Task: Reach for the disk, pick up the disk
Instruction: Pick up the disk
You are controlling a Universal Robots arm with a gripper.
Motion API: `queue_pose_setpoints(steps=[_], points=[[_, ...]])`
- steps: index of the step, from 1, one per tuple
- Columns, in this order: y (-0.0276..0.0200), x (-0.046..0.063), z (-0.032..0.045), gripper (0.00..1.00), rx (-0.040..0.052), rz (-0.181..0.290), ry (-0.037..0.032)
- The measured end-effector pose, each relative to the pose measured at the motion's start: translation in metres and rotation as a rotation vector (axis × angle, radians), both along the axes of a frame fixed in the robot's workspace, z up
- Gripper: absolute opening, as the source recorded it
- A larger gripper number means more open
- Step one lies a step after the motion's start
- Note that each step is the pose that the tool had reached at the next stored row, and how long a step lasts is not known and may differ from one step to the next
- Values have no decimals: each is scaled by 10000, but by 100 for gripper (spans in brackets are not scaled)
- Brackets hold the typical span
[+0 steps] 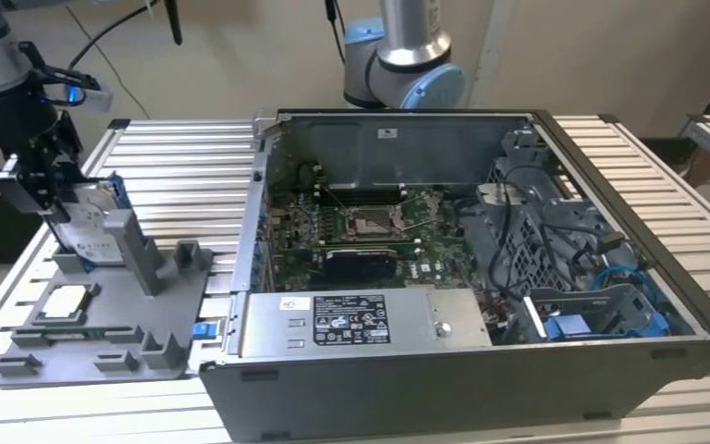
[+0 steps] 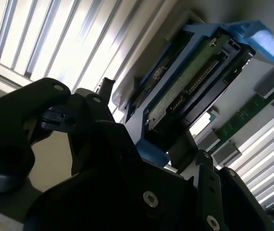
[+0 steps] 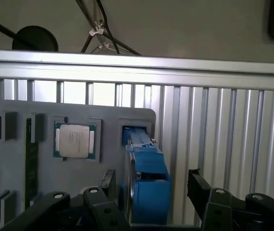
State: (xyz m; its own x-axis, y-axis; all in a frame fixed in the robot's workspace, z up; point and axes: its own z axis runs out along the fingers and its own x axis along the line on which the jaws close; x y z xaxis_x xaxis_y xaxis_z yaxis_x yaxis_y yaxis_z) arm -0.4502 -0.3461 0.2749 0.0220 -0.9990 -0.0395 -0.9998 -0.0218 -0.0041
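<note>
Status: the reach is basically done, the pick isn't. My gripper (image 3: 151, 179) is down over the disk (image 1: 91, 233), jaws wide, one finger on each side. In the first wrist view there's a clear gap between one finger (image 3: 198, 188) and the blue bracket (image 3: 149, 192), so no clamp yet.

The disk stands on edge in a slot of the grey fixture plate (image 1: 108, 347), on the exterior view's left, well apart from the open PC case (image 1: 454, 379). My read is that it's seated, not lifted. Grasp and lift are not done.

Materials:
- **Disk:** flat silver-grey metal with a white label, framed in glossy bright-blue plastic. The second wrist view shows its circuit-board face with a connector row (image 2: 187, 84).
- **Fixture plate:** matte grey, blocky posts and pockets. A square silver chip (image 3: 74, 141) lies flat in its own pocket nearby.
- **Table** (image 1: 182, 157)**:** ribbed aluminium slats.
</note>
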Motion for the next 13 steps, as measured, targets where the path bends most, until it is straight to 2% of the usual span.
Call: queue_pose_setpoints(steps=[13], points=[[-19,-3,-60,100,14,-2,15]])
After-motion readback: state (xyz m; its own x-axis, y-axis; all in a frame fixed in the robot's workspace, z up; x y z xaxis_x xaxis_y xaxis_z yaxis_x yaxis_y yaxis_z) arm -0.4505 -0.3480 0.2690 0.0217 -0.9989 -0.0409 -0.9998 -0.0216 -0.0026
